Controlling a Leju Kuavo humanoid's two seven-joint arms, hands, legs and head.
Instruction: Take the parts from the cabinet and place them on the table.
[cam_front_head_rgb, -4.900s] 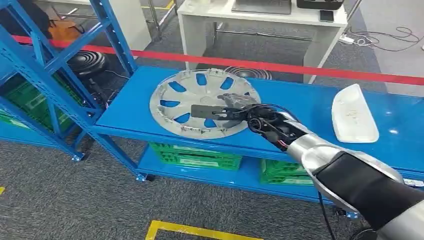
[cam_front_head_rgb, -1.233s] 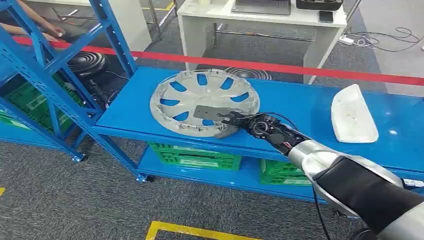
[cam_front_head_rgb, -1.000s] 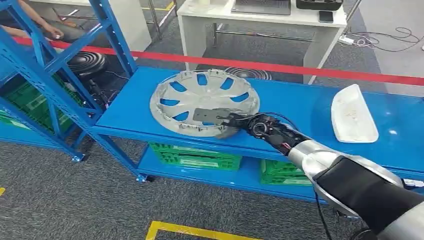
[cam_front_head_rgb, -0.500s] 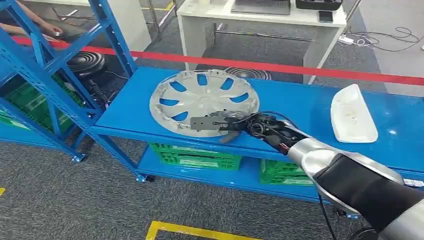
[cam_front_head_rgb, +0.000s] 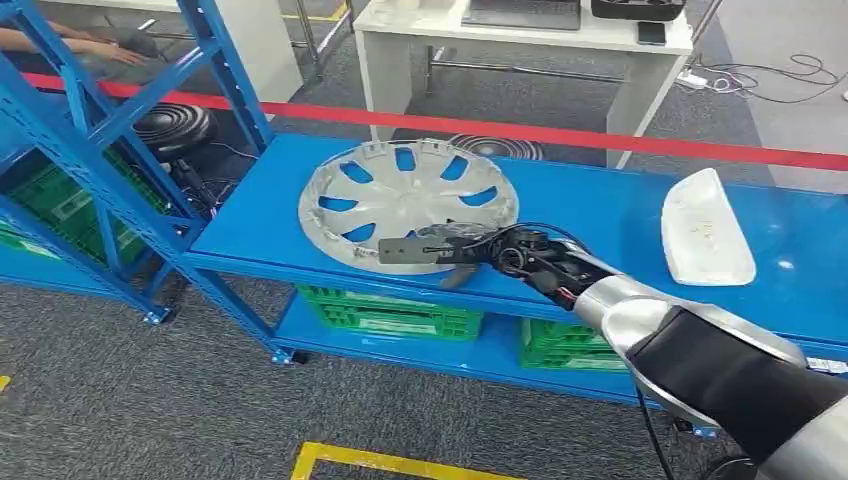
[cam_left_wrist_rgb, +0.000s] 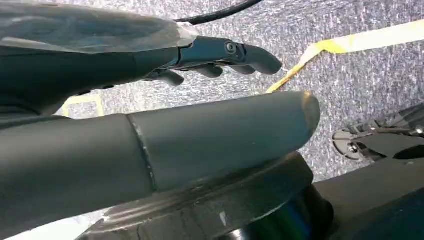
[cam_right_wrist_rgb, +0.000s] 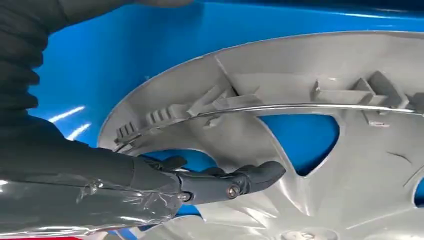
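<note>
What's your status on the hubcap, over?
Right hand over hubcap near rim, fingers inside, thumb below edge. Left hand empty. White part well clear.

The near rim of the round silver plastic wheel cover (cam_front_head_rgb: 405, 200) is partly covered in the head view by the right hand (cam_front_head_rgb: 452, 247). Whether the hand's fingers (cam_right_wrist_rgb: 235, 181) touch the cover or merely hang over it cannot be told. In the right wrist view the cover's far side is cut off by the picture's edge. The white moulded plastic part (cam_front_head_rgb: 706, 229) bears markings too small to be read. The blue metal desk (cam_front_head_rgb: 600, 210) is cut off at the right edge.
</note>
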